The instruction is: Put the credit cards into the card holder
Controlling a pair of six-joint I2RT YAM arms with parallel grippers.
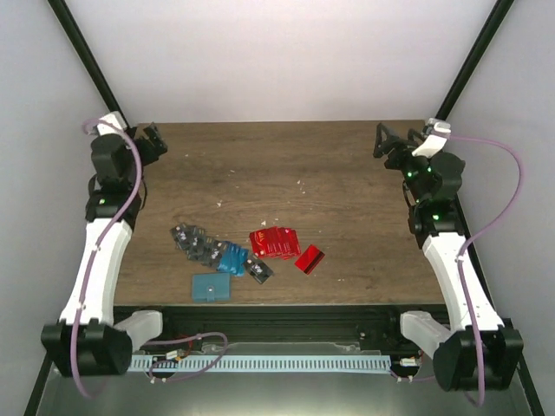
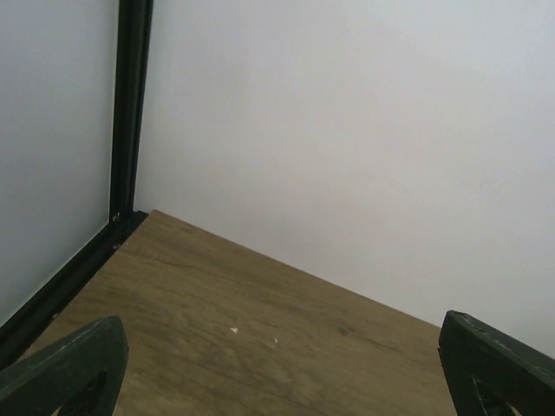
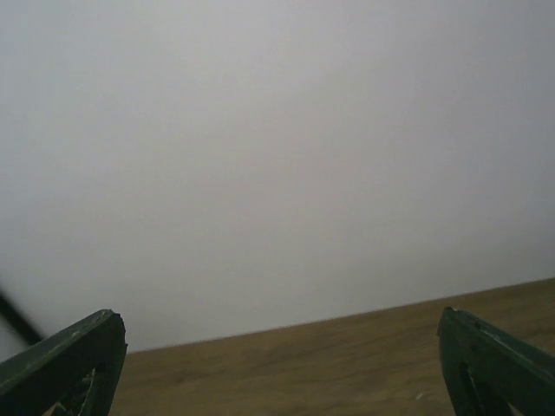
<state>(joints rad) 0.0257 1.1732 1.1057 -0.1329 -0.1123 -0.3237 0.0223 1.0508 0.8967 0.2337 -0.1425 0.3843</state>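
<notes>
Left arm: white shells, black joints, a small green light near the elbow.
Right arm: the same white and black, with two green lights.
Cables: lilac, one looped along each arm.
Bases: black, blocky.
Left gripper, right gripper: black; jaws dark green, seemingly with cut-outs.

Count, top view.

Flat dull teal-blue rectangular pouch: 1.

Glossy red thin rectangular cards: 1 lying apart, plus an overlapping pile of at least 3. The pile's exact count is not resolvable.

Bright blue glossy cards: 2 apparent, overlapped.

Dark patterned cards: an overlapped left group of roughly 3, edges unclear, plus 1 just right of the blue ones.

Card total: at least 10.
</notes>
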